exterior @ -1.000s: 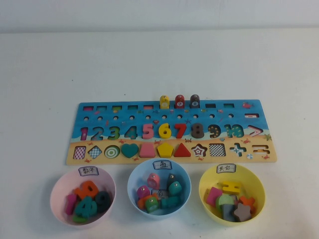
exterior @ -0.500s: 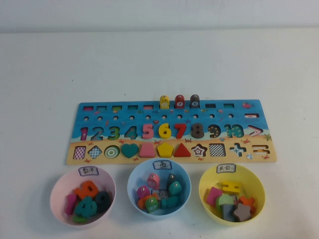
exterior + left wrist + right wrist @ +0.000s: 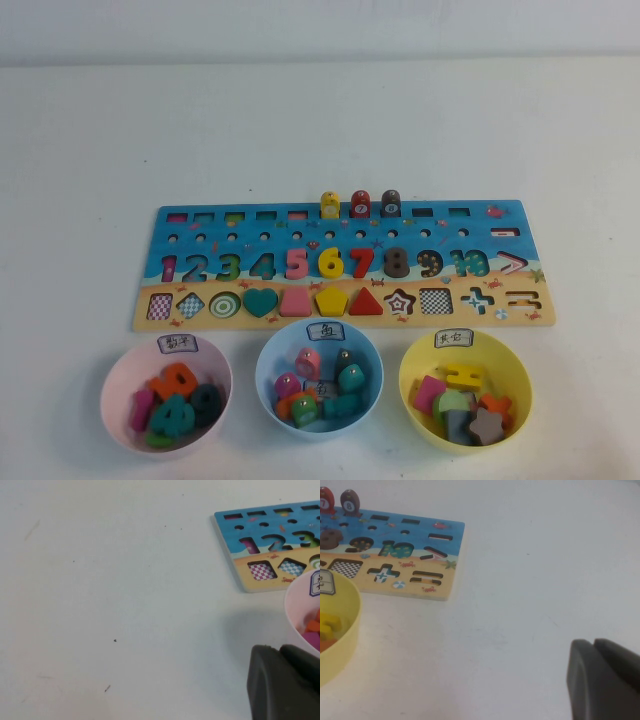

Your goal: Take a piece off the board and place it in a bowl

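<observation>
The board (image 3: 335,265) lies flat on the white counter (image 3: 320,130), its long side parallel to the near edge. Its number pieces run in a row along the middle and the shape pieces along the sandy strip nearest the bowls. Three pegs stand upright side by side at the middle of the board's far edge — a yellow peg (image 3: 329,205), a red peg (image 3: 360,204) and a brown peg (image 3: 390,203).

Three bowls sit in a line between the board and the counter's near edge. The light blue bowl (image 3: 266,372) is the middle one, with a white label on its far rim. The pink piece (image 3: 308,362) lies inside it, among teal and orange pegs. The pink bowl (image 3: 112,395) stands toward the left corner and holds number pieces; the yellow bowl (image 3: 512,380) stands toward the right and holds shape pieces.

The left pincer (image 3: 280,652) hangs just beside the pink bowl, off the board's left end, its dark fingers pressed together and holding nothing. The right pincer (image 3: 594,644) hangs over bare counter — beyond the board's right end and well apart from the yellow bowl — with its fingers pressed together too, holding nothing.
</observation>
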Controlling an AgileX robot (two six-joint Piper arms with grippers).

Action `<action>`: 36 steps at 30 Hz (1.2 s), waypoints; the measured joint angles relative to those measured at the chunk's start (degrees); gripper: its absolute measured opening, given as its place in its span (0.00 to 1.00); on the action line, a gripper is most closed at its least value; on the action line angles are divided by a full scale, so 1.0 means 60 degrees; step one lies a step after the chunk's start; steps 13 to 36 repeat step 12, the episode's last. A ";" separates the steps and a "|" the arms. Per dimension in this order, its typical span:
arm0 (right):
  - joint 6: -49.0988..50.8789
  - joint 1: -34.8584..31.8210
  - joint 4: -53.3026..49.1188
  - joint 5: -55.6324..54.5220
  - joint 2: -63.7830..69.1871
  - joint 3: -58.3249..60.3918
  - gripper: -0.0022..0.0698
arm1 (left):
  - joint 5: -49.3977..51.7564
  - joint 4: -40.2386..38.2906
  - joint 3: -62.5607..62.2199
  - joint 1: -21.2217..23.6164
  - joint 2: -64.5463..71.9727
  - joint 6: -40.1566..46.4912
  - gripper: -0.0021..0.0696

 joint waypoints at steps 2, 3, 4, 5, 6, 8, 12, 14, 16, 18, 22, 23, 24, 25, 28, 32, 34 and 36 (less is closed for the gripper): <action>0.0000 0.0000 0.0000 0.0000 0.0000 0.0000 0.01 | 0.0006 0.0000 0.0000 0.0000 0.0000 0.0000 0.03; 0.0000 0.0000 0.0000 0.0000 0.0000 0.0000 0.01 | 0.0006 0.0000 0.0000 0.0000 0.0000 0.0000 0.03; 0.0000 0.0000 0.0000 0.0000 0.0000 0.0000 0.01 | 0.0006 0.0000 0.0000 0.0000 0.0000 0.0000 0.03; 0.0000 0.0000 0.0000 0.0000 0.0000 0.0000 0.01 | 0.0006 0.0000 0.0000 0.0000 0.0000 0.0000 0.03; 0.0000 0.0000 0.0000 0.0000 0.0000 0.0000 0.01 | 0.0006 0.0000 0.0000 0.0000 0.0000 0.0000 0.03; 0.0000 0.0000 0.0000 0.0000 0.0000 0.0000 0.01 | 0.0006 0.0000 0.0000 0.0000 0.0000 0.0000 0.03; 0.0000 0.0000 0.0000 0.0000 0.0000 0.0000 0.01 | 0.0006 0.0000 0.0000 0.0000 0.0000 0.0000 0.03; 0.0000 0.0000 0.0000 0.0000 0.0000 0.0000 0.01 | 0.0006 0.0000 0.0000 0.0000 0.0000 0.0000 0.03; 0.0000 0.0000 0.0000 0.0000 0.0000 0.0000 0.01 | 0.0006 0.0000 0.0000 0.0000 0.0000 0.0000 0.03; 0.0000 0.0000 0.0000 0.0000 0.0000 0.0000 0.01 | 0.0006 0.0000 0.0000 0.0000 0.0000 0.0000 0.03; 0.0000 0.0000 0.0000 0.0000 0.0000 0.0000 0.01 | 0.0006 0.0000 0.0000 0.0000 0.0000 0.0000 0.03; 0.0000 0.0000 0.0000 0.0000 0.0000 0.0000 0.01 | 0.0006 0.0000 0.0000 0.0000 0.0000 0.0000 0.03; 0.0000 0.0000 0.0000 0.0000 0.0000 0.0000 0.01 | 0.0006 0.0000 0.0000 0.0000 0.0000 0.0000 0.03; 0.0000 0.0000 0.0000 0.0000 0.0000 0.0000 0.01 | 0.0006 0.0000 0.0000 0.0000 0.0000 0.0000 0.03; 0.0000 0.0000 0.0000 0.0000 0.0000 0.0000 0.01 | 0.0006 0.0000 0.0000 0.0000 0.0000 0.0000 0.03; 0.0000 0.0000 0.0000 0.0000 0.0000 0.0000 0.01 | 0.0006 0.0000 0.0000 0.0000 0.0000 0.0000 0.03; 0.0000 0.0000 0.0000 0.0000 0.0000 0.0000 0.01 | 0.0006 0.0000 0.0000 0.0000 0.0000 0.0000 0.03; 0.0000 0.0000 0.0000 0.0000 0.0000 0.0000 0.01 | 0.0006 0.0000 0.0000 0.0000 0.0000 0.0000 0.03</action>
